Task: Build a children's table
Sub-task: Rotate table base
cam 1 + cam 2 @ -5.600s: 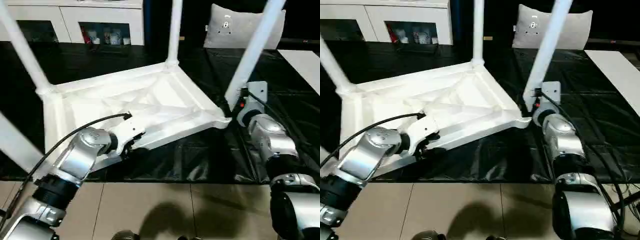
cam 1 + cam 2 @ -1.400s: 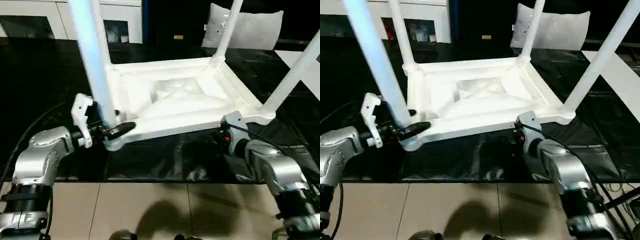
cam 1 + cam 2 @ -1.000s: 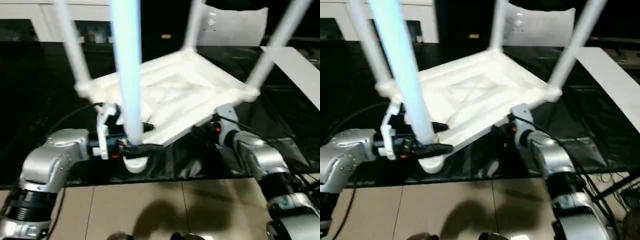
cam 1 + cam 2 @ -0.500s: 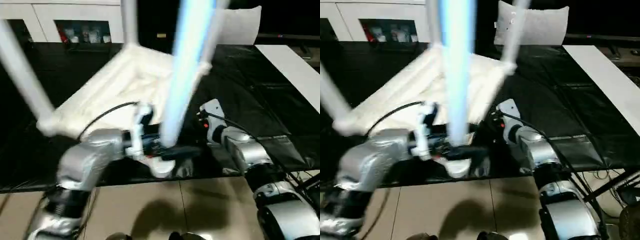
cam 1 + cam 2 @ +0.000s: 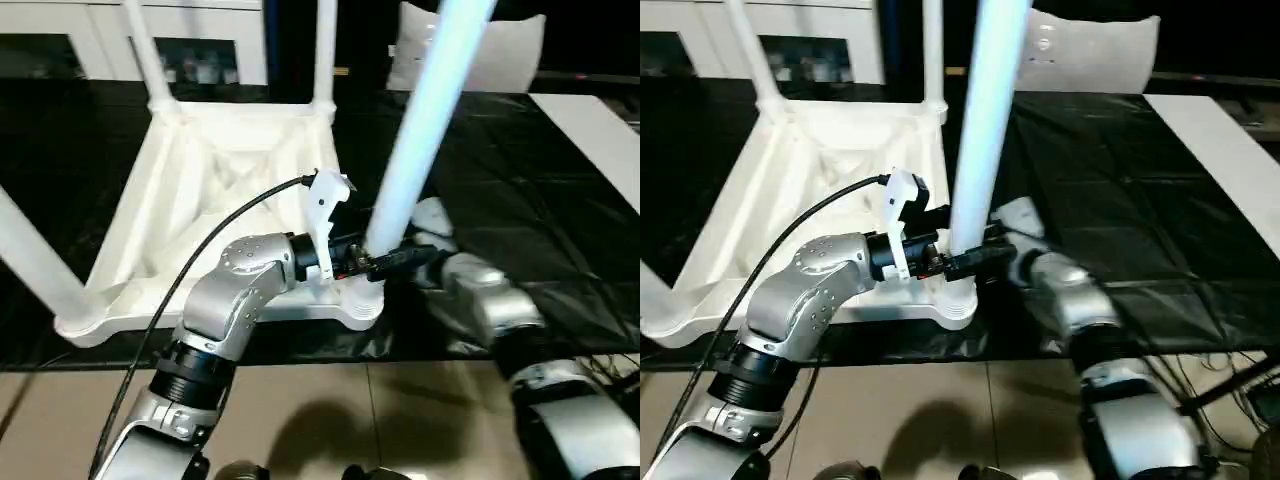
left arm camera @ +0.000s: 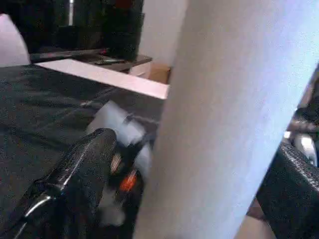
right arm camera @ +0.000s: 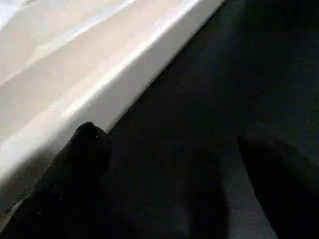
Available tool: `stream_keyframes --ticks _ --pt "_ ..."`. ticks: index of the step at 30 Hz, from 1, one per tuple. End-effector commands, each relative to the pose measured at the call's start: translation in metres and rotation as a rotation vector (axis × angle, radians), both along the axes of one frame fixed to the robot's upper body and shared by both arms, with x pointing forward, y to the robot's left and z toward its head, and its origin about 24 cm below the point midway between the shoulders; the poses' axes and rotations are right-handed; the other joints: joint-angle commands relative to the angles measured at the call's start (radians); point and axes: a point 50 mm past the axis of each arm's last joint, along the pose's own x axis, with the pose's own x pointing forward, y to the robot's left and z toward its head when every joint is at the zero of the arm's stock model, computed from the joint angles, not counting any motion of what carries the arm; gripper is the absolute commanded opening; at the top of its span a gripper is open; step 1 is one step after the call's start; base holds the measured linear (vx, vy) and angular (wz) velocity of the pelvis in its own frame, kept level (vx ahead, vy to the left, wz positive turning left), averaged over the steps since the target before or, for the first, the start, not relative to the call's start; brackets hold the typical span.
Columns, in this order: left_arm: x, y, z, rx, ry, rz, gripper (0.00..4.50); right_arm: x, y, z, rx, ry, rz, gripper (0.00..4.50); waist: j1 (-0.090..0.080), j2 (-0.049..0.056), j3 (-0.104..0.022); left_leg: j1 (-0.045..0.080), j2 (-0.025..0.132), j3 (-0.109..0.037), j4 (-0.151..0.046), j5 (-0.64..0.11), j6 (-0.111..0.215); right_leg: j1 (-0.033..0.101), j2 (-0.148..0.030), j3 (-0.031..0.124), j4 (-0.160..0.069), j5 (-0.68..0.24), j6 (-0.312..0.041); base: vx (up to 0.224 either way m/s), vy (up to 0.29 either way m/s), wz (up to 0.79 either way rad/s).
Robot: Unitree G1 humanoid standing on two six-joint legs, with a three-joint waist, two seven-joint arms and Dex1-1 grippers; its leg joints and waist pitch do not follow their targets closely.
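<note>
I've got the children's table point(image 5: 215, 190) upside down on black sheeting point(image 5: 520, 200), mid-left of frame, ribbed underside up, smooth white plastic w/ rounded corner sockets. Left tool point(image 5: 385, 262) grips the near leg point(image 5: 420, 130) just above its socket, fingers wide round the tapered tube. Right tool point(image 7: 169, 174) gapes open, empty, beside the top's edge. Open sheeting at right.

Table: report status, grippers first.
Left gripper fingers astride near leg at its socket. Right gripper open, empty, beside tabletop edge. Table upside down on black sheeting; nothing in the way.
</note>
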Motion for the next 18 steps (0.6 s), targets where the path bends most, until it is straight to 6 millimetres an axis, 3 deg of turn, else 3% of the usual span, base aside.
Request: stream_keyframes --ticks 1,8,11,13,15,18 --pt "-0.001 -0.001 -0.003 0.027 -0.015 -0.008 4.39 -0.003 -0.011 -0.006 0.008 0.015 -0.039 4.5 0.005 0.001 -0.088 0.012 0.105 -0.049 -0.06 -0.038 0.094 0.068 -0.136 0.097 -0.051 -0.153 -0.178 0.0 0.0 0.0" --pt "-0.013 0.021 -0.019 0.128 0.003 -0.075 4.39 -0.01 -0.046 -0.001 0.002 -0.005 -0.075 4.5 0.008 0.002 -0.084 0.013 0.104 -0.05 -0.062 -0.069 0.09 0.067 -0.133 0.093 -0.058 -0.205 -0.166 0.0 0.0 0.0" --pt "-0.019 0.042 -0.033 0.235 0.023 -0.118 4.39 -0.021 -0.054 0.01 0.035 -0.061 0.03 4.5 0.01 0.002 -0.081 0.012 0.106 -0.05 -0.064 -0.085 0.096 0.067 -0.132 0.094 -0.058 -0.221 -0.144 0.0 0.0 0.0" --pt "-0.019 0.047 -0.036 0.266 0.031 -0.123 4.13 -0.024 -0.057 0.013 0.027 -0.087 0.045 4.5 0.006 0.002 -0.082 0.014 0.106 -0.051 -0.064 -0.083 0.095 0.065 -0.131 0.094 -0.059 -0.23 -0.146 0.0 0.0 0.0" --pt "-0.013 0.059 -0.045 0.363 0.032 -0.092 4.01 -0.033 -0.061 0.02 0.05 -0.098 0.102 4.5 0.01 0.011 -0.08 0.019 0.104 -0.05 -0.064 -0.104 0.092 0.062 -0.129 0.094 -0.067 -0.264 -0.134 0.0 0.0 0.0" --pt "-0.008 0.068 -0.052 0.446 0.018 -0.075 3.8 -0.04 -0.062 0.029 0.067 -0.126 0.144 4.5 0.013 0.009 -0.078 0.019 0.104 -0.053 -0.067 -0.13 0.089 0.061 -0.126 0.091 -0.077 -0.314 -0.098 0.0 0.0 0.0"
